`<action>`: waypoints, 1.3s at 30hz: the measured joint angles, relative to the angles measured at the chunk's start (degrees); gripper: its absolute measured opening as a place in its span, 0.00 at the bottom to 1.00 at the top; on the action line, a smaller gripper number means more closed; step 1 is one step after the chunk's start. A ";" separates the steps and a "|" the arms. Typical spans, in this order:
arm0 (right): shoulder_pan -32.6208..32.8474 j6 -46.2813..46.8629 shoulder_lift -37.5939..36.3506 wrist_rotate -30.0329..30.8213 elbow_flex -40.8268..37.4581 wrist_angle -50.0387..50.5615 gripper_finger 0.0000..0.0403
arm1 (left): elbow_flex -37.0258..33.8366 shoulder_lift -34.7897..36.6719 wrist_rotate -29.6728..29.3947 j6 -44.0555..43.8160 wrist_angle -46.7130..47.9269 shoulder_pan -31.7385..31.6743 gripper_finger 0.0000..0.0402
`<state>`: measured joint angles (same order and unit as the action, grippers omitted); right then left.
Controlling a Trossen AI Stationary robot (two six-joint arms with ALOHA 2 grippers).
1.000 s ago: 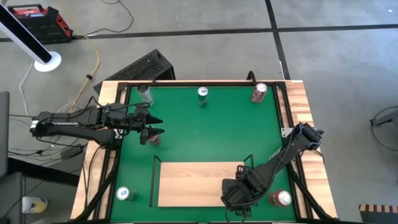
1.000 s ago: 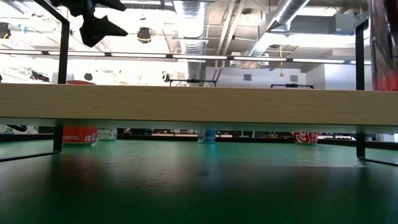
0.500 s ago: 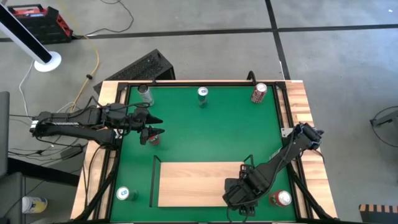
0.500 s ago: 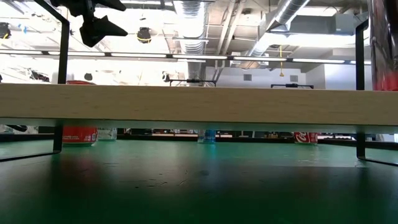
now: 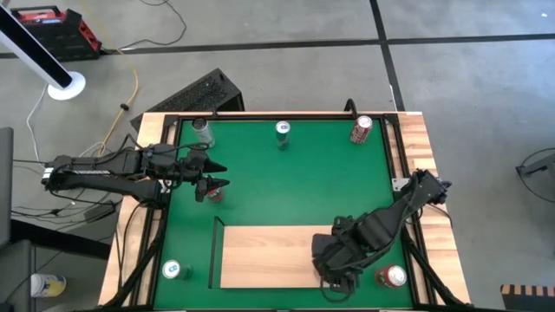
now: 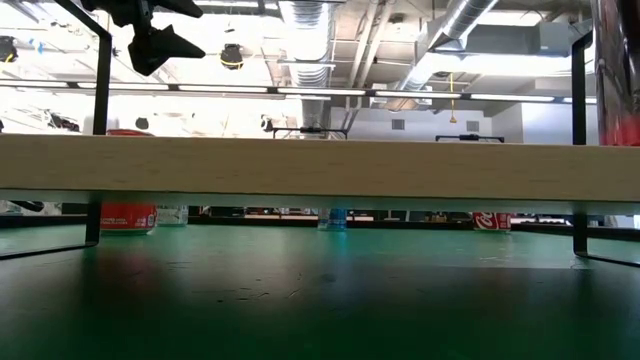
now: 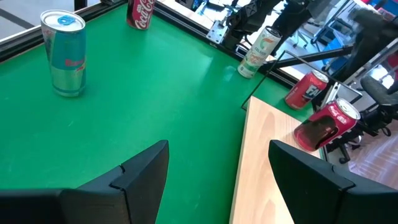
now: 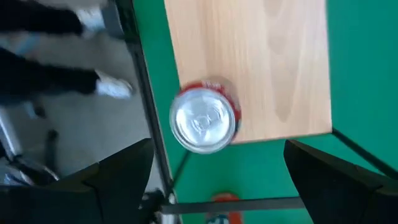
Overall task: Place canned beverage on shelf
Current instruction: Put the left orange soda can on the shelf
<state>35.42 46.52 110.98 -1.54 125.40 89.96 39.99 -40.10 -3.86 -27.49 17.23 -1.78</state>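
Observation:
The pale-wood shelf (image 5: 260, 256) with thin black rails stands at the mat's near edge; it also shows in the low view (image 6: 320, 165). A red can (image 8: 205, 121) stands upright on the shelf's right near corner, and it shows in the left wrist view (image 7: 326, 124) and the low view (image 6: 615, 70). My right gripper (image 8: 219, 146) is open above this can, one finger on either side, not touching it. In the high view my right gripper (image 5: 334, 270) hides the can. My left gripper (image 5: 221, 175) is open and empty above the mat's left side, next to a red can (image 5: 214, 195).
On the green mat stand a silver can (image 5: 202, 130), a blue can (image 5: 283, 130) and a red can (image 5: 362, 128) along the far edge. A teal can (image 5: 173, 270) stands near left, and another red can (image 5: 395, 277) right of the shelf. Black rails edge the mat.
My right arm has drawn up and a little toward the far edge over the shelf's right end. The red can on the shelf stays where it was.

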 joint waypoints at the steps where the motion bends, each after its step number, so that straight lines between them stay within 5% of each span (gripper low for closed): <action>1: 0.13 0.83 0.00 0.02 1.14 -0.01 0.95 | 0.00 0.00 0.09 0.00 0.02 0.00 0.65; 12: 6.43 15.01 -0.99 4.37 4.42 0.06 0.95 | 0.42 0.01 0.08 1.99 3.34 -0.13 0.65; 17: 8.36 18.63 -1.16 9.95 4.42 0.07 0.95 | 8.68 -1.94 -7.31 0.14 32.21 -1.72 0.63; 20: 8.74 18.49 -1.14 11.80 4.42 0.06 0.95 | 11.92 -3.79 -7.20 -2.28 41.52 -2.95 0.61; 30: 6.26 12.02 -1.11 13.73 4.42 0.06 0.95 | 12.28 -10.88 -4.08 -0.76 41.88 -4.31 0.63; 39: 4.50 8.97 -1.09 13.29 4.42 0.06 0.95 | 12.28 -17.35 -2.38 5.50 41.70 -4.33 0.83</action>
<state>39.92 55.49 109.89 11.75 129.82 90.02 52.27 -57.45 -6.24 -21.99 58.93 -6.11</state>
